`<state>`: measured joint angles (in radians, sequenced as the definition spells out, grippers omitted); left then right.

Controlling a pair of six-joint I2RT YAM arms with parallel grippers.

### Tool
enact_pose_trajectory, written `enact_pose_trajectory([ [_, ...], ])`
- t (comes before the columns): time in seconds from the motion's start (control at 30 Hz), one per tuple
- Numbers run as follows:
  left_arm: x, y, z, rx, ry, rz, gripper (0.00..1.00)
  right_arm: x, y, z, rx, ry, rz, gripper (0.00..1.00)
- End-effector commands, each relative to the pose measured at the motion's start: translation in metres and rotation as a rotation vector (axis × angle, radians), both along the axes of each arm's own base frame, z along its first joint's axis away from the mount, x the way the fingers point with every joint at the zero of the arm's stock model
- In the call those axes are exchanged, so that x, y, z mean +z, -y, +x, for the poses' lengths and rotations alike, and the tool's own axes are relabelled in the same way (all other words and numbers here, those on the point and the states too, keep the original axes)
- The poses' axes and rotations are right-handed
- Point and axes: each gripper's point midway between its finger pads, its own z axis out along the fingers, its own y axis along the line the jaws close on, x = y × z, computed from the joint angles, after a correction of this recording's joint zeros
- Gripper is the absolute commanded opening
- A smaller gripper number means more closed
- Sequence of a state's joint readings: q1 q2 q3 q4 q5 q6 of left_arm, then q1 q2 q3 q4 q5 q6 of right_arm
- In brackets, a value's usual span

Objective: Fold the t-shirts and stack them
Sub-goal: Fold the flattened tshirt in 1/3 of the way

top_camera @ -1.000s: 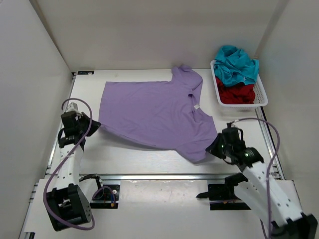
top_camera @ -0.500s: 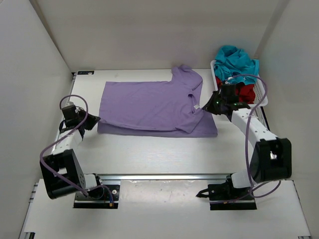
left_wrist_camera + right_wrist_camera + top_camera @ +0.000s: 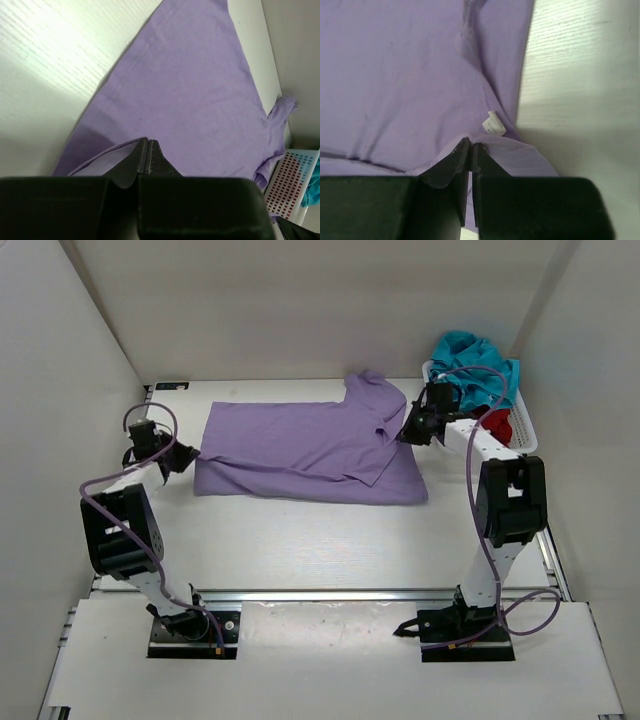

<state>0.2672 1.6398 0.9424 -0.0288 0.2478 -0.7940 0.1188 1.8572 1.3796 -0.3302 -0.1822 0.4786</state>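
The lavender t-shirt (image 3: 300,445) lies spread on the table, its near part folded back over itself. My left gripper (image 3: 188,454) is at the shirt's left edge and is shut on a fold of lavender fabric (image 3: 100,160); the closed tips show in the left wrist view (image 3: 148,142). My right gripper (image 3: 406,433) is at the right edge beside the collar. It is shut on lavender cloth (image 3: 395,75), its tips (image 3: 471,145) just below a white label (image 3: 493,124). The teal t-shirt (image 3: 475,355) and the dark red t-shirt (image 3: 497,425) lie bunched in the basket.
A white mesh basket (image 3: 526,436) stands at the back right, close behind my right arm. White walls close in the table on the left, back and right. A metal rail (image 3: 320,593) runs along the near edge.
Both grippers have moved away from the near edge toward the back, carrying the shirt's near part with them. That part now lies folded over the rest.
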Motion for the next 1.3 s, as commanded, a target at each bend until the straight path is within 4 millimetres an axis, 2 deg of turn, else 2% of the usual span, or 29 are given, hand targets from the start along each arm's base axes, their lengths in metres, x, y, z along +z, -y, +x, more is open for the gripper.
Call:
enact_pose_trajectory([
  [0.0, -0.015, -0.006, 0.006, 0.004, -0.047, 0.017, 0.01, -0.004, 0.010, 0.012, -0.013, -0.006, -0.019, 0.00],
  [0.07, -0.030, -0.009, 0.003, 0.007, -0.083, 0.009, 0.06, -0.013, 0.016, 0.013, -0.027, -0.019, -0.025, 0.00],
  [0.13, -0.033, -0.013, 0.003, 0.008, -0.086, -0.008, 0.17, -0.011, 0.016, 0.017, -0.019, -0.012, -0.022, 0.00],
  [0.2, -0.021, -0.015, 0.004, 0.008, -0.050, -0.020, 0.27, -0.003, 0.018, 0.024, -0.020, 0.007, -0.022, 0.00],
  [0.27, 0.000, -0.017, 0.004, 0.003, -0.012, -0.001, 0.47, 0.013, 0.018, 0.030, -0.015, 0.029, -0.013, 0.04],
  [0.3, 0.000, -0.020, 0.000, 0.002, -0.027, 0.015, 0.50, 0.019, 0.014, 0.032, -0.011, 0.041, -0.009, 0.08],
  [0.37, 0.016, -0.028, -0.013, 0.021, -0.008, 0.058, 0.54, 0.035, 0.017, 0.025, -0.002, 0.060, -0.033, 0.21],
  [0.4, 0.020, -0.027, -0.022, 0.028, 0.003, 0.063, 0.55, 0.051, 0.019, 0.022, -0.014, 0.094, -0.038, 0.24],
  [0.43, 0.019, -0.027, -0.027, 0.031, 0.009, 0.067, 0.56, 0.040, 0.022, 0.009, -0.022, 0.071, -0.037, 0.30],
  [0.47, 0.009, -0.020, -0.042, 0.023, -0.012, 0.058, 0.56, 0.040, 0.020, -0.006, -0.035, 0.089, -0.020, 0.34],
  [0.5, 0.001, -0.012, -0.055, 0.011, -0.031, 0.064, 0.53, 0.064, 0.026, -0.010, -0.049, 0.175, -0.003, 0.37],
  [0.53, -0.009, -0.006, -0.064, 0.000, -0.054, 0.063, 0.51, 0.035, 0.028, -0.033, -0.060, 0.117, 0.007, 0.38],
  [0.57, -0.019, 0.000, -0.075, -0.017, -0.076, 0.062, 0.49, 0.030, 0.029, -0.052, -0.072, 0.131, 0.030, 0.34],
  [0.6, -0.030, 0.001, -0.086, -0.012, -0.104, 0.052, 0.47, 0.041, 0.029, -0.058, -0.071, 0.183, 0.054, 0.22],
  [0.63, -0.035, 0.004, -0.090, -0.025, -0.116, 0.051, 0.46, 0.015, 0.033, -0.080, -0.084, 0.130, 0.066, 0.15],
  [0.67, -0.043, 0.004, -0.098, -0.015, -0.131, 0.041, 0.45, 0.007, 0.031, -0.097, -0.086, 0.132, 0.082, 0.07],
  [0.7, -0.049, 0.003, -0.102, -0.006, -0.145, 0.022, 0.45, 0.012, 0.035, -0.102, -0.097, 0.162, 0.085, 0.05],
  [0.73, -0.051, 0.004, -0.101, -0.006, -0.144, 0.007, 0.46, -0.008, 0.040, -0.117, -0.117, 0.121, 0.085, 0.05],
  [0.77, -0.063, 0.009, -0.105, -0.023, -0.181, -0.007, 0.49, -0.030, 0.050, -0.145, -0.173, 0.103, 0.080, 0.22],
  [0.8, -0.066, 0.011, -0.106, -0.026, -0.190, -0.008, 0.49, -0.038, 0.052, -0.152, -0.181, 0.084, 0.072, 0.26],
  [0.83, -0.066, 0.011, -0.103, -0.023, -0.186, -0.003, 0.49, -0.036, 0.053, -0.149, -0.184, 0.111, 0.074, 0.29],
  [0.9, -0.072, 0.010, -0.104, -0.013, -0.189, -0.031, 0.47, -0.052, 0.048, -0.155, -0.161, 0.070, 0.088, 0.36],
  [0.93, -0.070, 0.013, -0.100, -0.025, -0.176, -0.039, 0.46, -0.053, 0.056, -0.152, -0.180, 0.066, 0.085, 0.38],
  [1.0, -0.077, 0.011, -0.101, -0.015, -0.193, -0.044, 0.45, -0.064, 0.053, -0.147, -0.164, 0.025, 0.096, 0.41],
  [1.07, -0.075, 0.012, -0.095, -0.014, -0.182, -0.043, 0.43, -0.069, 0.049, -0.143, -0.165, 0.012, 0.108, 0.41],
  [1.17, -0.076, 0.011, -0.089, -0.006, -0.172, -0.035, 0.37, -0.076, 0.047, -0.134, -0.174, 0.004, 0.124, 0.35],
  [1.27, -0.074, 0.007, -0.078, 0.005, -0.166, -0.024, 0.31, -0.072, 0.047, -0.122, -0.176, 0.017, 0.128, 0.19],
])
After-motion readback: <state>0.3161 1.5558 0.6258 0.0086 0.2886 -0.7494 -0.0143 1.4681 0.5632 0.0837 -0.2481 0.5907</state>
